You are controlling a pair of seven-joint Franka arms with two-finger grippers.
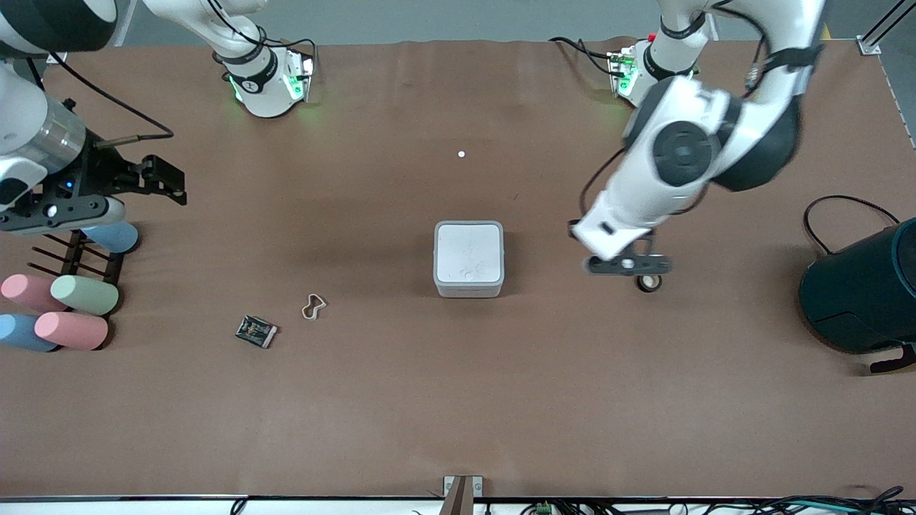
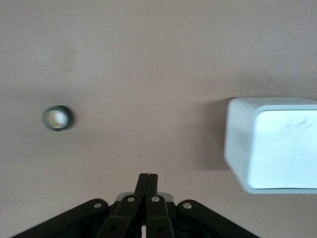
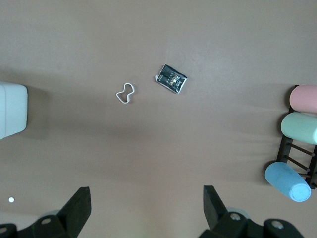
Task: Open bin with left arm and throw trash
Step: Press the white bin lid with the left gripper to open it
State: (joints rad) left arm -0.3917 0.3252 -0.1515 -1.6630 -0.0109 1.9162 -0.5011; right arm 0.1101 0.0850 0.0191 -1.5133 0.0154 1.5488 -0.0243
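Bin: small square white-grey plastic box with rounded corners (image 1: 469,259), sitting mid-table, flat white lid (image 1: 469,252) down flat and closed.

Tape: little black tape ring with pale core (image 1: 649,282), lying on the brown table cover (image 1: 458,400) toward the left arm's end, well apart from the bin, nothing touching it in the left wrist view (image 2: 58,118).

Rubber band: beige looped rubber band (image 1: 313,306), on the table toward the right arm's end of the bin, a bit nearer the front camera than the bin.

Packet: dark square printed packet (image 1: 256,331), just beside the rubber band, slightly nearer the camera, not touching it.

Left gripper: (image 1: 628,264) hanging well above bare table between bin and tape ring, close to the ring; fingers (image 2: 147,186) pinched fully together with nothing between them.

Right gripper: (image 1: 168,182) up in the air at the right arm's end, over the table near the rack; fingers (image 3: 81,208) spread wide, empty, moving.

Cylinders: pastel pink, green and blue foam-looking rolls (image 1: 84,295) on a dark rack (image 1: 93,261) at the right arm's end.

Big container: large dark teal cylindrical container (image 1: 862,290) at the left arm's end.

Speck: tiny white dot (image 1: 461,154) on the table, farther from the camera than the bin.
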